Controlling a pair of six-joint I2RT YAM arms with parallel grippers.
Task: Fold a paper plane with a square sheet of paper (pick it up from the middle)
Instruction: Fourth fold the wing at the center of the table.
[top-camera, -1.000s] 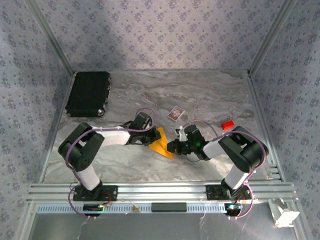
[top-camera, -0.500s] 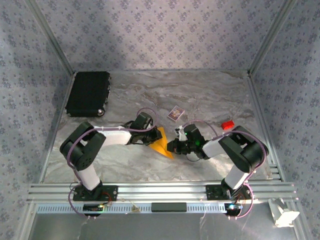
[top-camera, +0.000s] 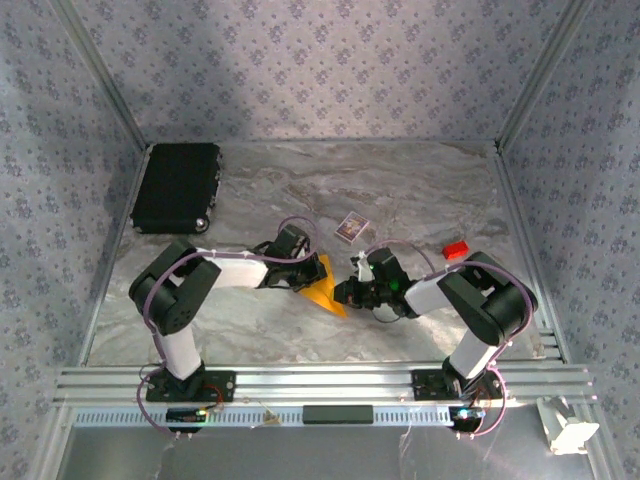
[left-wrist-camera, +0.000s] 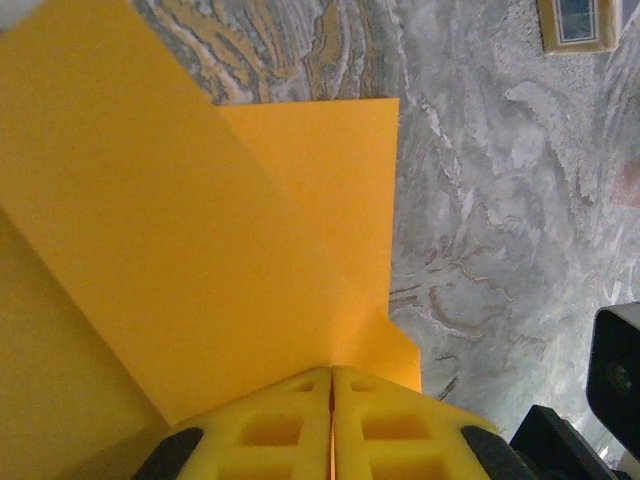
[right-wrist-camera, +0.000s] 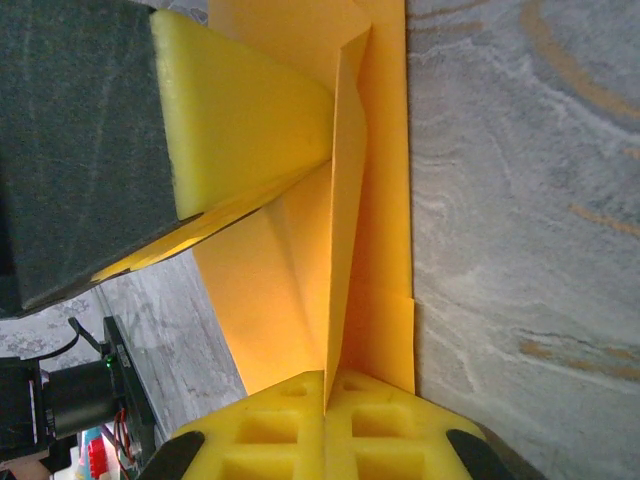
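The left gripper (top-camera: 305, 277) sits on the near side of the small patterned card (top-camera: 349, 227) and to its left. Its yellow pads (left-wrist-camera: 270, 430) are closing on an edge of the square sheet of paper (top-camera: 326, 291), with a very small gap still between them. The sheet, orange-yellow and folded into overlapping diagonal flaps, lies on the marble table (top-camera: 420, 190) just nearer the arms than the card and slightly to its left. It is caught between the two grippers. The right gripper (top-camera: 345, 292) is straight on the near side of the card, facing the left one. Its pads (right-wrist-camera: 390, 400) are clamped tight, pinching a thin standing crease of the sheet. Right of the card, well apart from it, lies a tiny red block (top-camera: 456, 249).
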